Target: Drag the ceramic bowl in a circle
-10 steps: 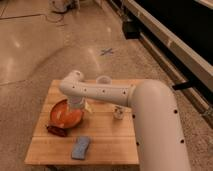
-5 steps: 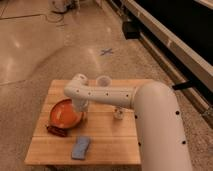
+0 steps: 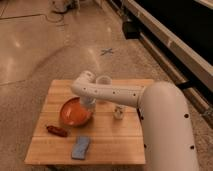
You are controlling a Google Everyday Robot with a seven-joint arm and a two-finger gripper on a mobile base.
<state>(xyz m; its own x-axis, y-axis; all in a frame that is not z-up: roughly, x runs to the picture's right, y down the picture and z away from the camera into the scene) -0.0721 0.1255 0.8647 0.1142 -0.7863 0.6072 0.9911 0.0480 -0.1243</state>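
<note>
The ceramic bowl (image 3: 74, 113), wide and shallow with a glossy orange inside and a darker rim, sits on the left half of the wooden table (image 3: 125, 142). My gripper (image 3: 88, 104) hangs from the white arm and reaches down at the bowl's right rim. The wrist hides where it meets the bowl.
A small dark red-brown flat object (image 3: 56, 131) lies just in front of the bowl to the left. A blue sponge (image 3: 81, 147) lies near the front edge. A white cup (image 3: 104, 81) stands at the back, and a small white object (image 3: 118, 113) right of the gripper. Speckled floor surrounds the table.
The bowl has shifted to the right and slightly back, with the gripper at its rim. The arm's elbow has swung right as well. The dark flat object now lies clear of the bowl.
</note>
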